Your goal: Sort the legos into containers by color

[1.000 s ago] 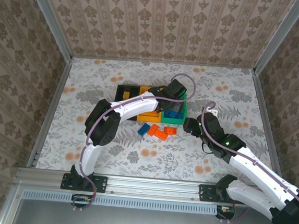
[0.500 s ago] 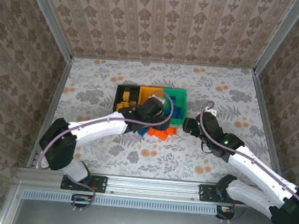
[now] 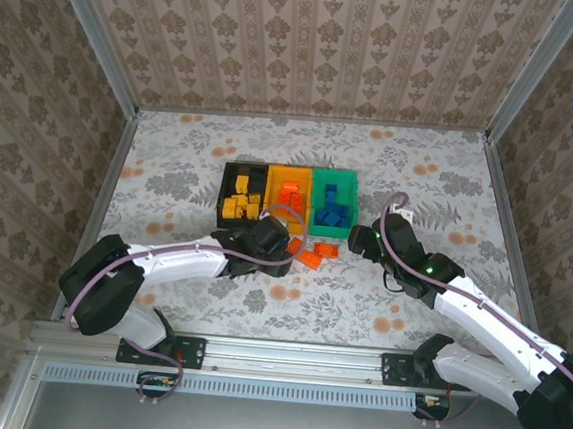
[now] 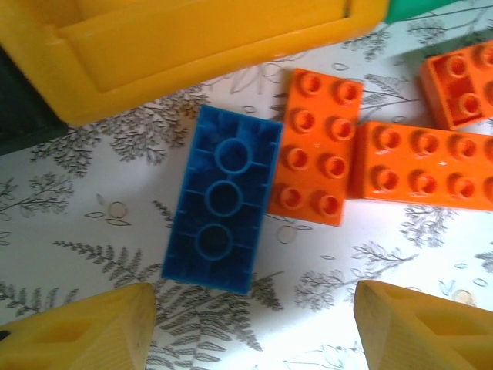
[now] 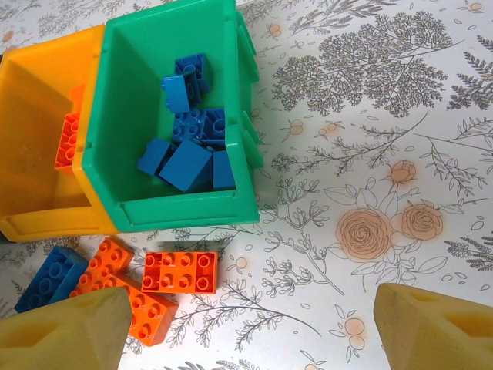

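Three containers stand side by side: a black bin (image 3: 225,187) with yellow legos (image 3: 240,204), a yellow-orange bin (image 3: 273,185) with orange legos (image 3: 290,195), and a green bin (image 3: 351,195) with blue legos (image 5: 189,154). In front of them lie loose orange bricks (image 3: 313,253) and one blue brick (image 4: 223,196), upside down. My left gripper (image 4: 254,331) hovers open just short of that blue brick, nothing between its fingers (image 4: 77,331). My right gripper (image 5: 254,331) is open over bare table, right of an orange brick (image 5: 181,271) and near the green bin's front wall (image 5: 177,212).
The left arm (image 3: 177,257) reaches across the table's near middle to the loose bricks. Orange bricks (image 4: 316,146) touch the blue brick's right side, and the yellow-orange bin's wall (image 4: 192,46) lies just beyond it. Metal rails edge the table.
The left arm has drawn back from above the bins and come down in front of them, over the loose bricks. The right arm has barely moved.
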Robot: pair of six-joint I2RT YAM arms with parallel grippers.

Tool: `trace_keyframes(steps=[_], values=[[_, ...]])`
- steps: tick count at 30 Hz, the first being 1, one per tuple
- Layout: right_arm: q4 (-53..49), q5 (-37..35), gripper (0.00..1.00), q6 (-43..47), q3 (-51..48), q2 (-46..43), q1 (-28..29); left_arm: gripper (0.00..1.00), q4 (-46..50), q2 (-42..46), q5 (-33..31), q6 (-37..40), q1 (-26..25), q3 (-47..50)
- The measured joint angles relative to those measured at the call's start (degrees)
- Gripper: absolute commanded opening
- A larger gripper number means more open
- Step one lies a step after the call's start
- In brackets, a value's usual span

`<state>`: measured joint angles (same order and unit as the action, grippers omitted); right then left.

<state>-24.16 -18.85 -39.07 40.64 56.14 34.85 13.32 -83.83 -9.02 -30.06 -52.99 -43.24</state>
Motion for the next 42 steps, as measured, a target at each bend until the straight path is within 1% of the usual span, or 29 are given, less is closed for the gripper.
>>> trace_keyframes(steps=[9,15,20,22,24,28,32,36,38,42], values=[[-0.09,0.00,0.84,-0.20,0.00,-0.50,0.00,0.69,-1.92,-5.09,-1.44,0.15,1.36,0.07],[-0.39,-0.02,0.84,-0.20,0.00,-1.49,0.00,0.61,-2.23,-9.16,-2.23,1.42,1.40,-2.16],[-0.48,-0.02,0.84,-0.20,0.00,-2.19,0.00,0.58,-2.29,-10.19,-3.06,2.51,1.40,-3.04],[-0.50,-0.02,0.84,-0.20,0.00,-2.27,0.00,0.55,-2.58,-10.25,-3.21,3.21,1.33,-3.06],[-0.50,-0.02,0.84,-0.20,0.00,-2.32,0.00,0.48,-2.75,-10.60,-3.19,4.02,1.31,-3.34],[-0.48,-0.02,0.84,-0.20,0.00,-2.32,0.00,0.42,-3.21,-11.02,-3.30,4.90,1.20,-3.69],[-0.48,-0.02,0.84,-0.20,0.00,-2.32,0.00,0.37,-3.08,-10.99,-4.26,4.96,0.17,-3.69],[-0.48,-0.02,0.84,-0.17,0.00,-2.32,0.00,0.34,-1.95,-9.94,-4.90,4.46,-2.10,-3.45],[-0.50,-0.02,0.84,-0.17,0.00,-2.36,0.00,0.34,-0.70,-7.78,-4.98,3.96,-3.74,-2.89],[-0.50,-0.02,0.84,-0.17,0.00,-2.84,0.00,0.33,1.99,-0.59,-4.74,2.38,-6.88,-2.51]])
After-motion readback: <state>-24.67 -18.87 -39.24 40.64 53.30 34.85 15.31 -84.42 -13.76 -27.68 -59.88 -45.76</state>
